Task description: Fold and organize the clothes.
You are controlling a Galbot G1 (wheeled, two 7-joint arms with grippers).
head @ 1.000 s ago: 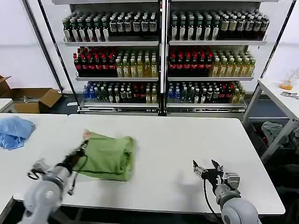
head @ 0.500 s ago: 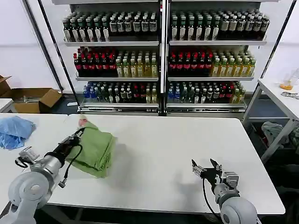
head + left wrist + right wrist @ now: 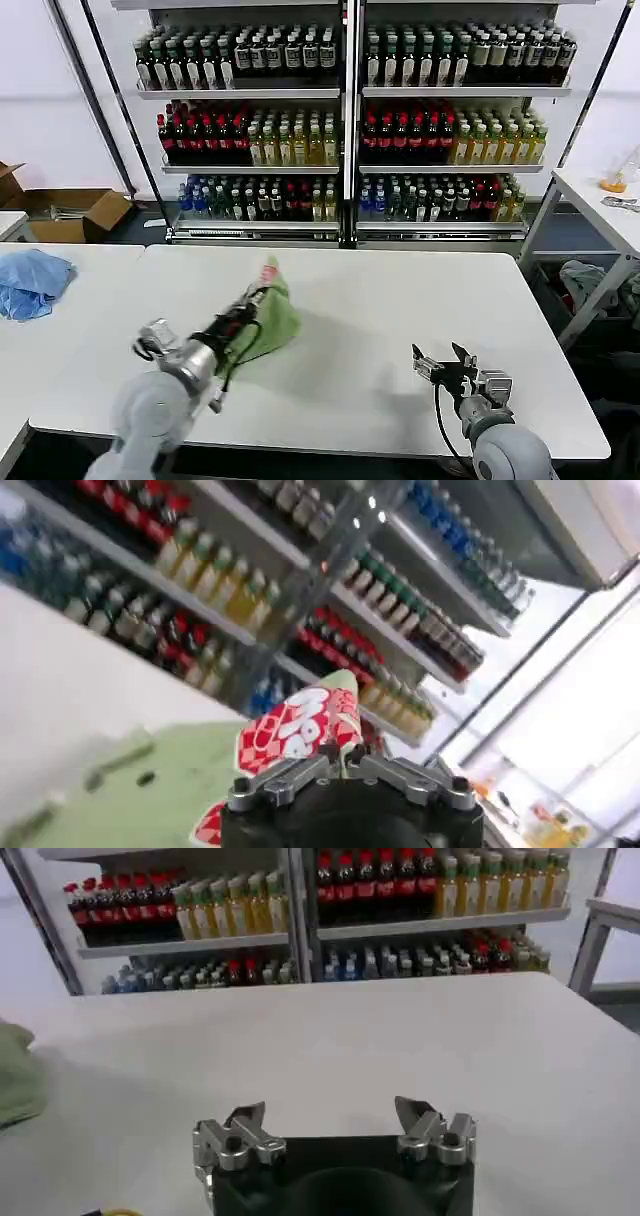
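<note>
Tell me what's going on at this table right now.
The robot's left tool is shut on the green shirt, holding the bunched fabric up off the white table near its middle. The right tool waits open above the table's near right part, holding nothing. A light blue cloth lies on the neighbouring table to the left.

Both arms have rounded light grey housings. The left black two-finger gripper (image 3: 256, 297) sits on a slim black wrist section joined to a silver metal collar; a black cable loops alongside that collar. The right black two-finger gripper (image 3: 444, 359) carries silver metal finger brackets fastened with dark screws. A thin black cable trails behind it toward the grey forearm.
</note>
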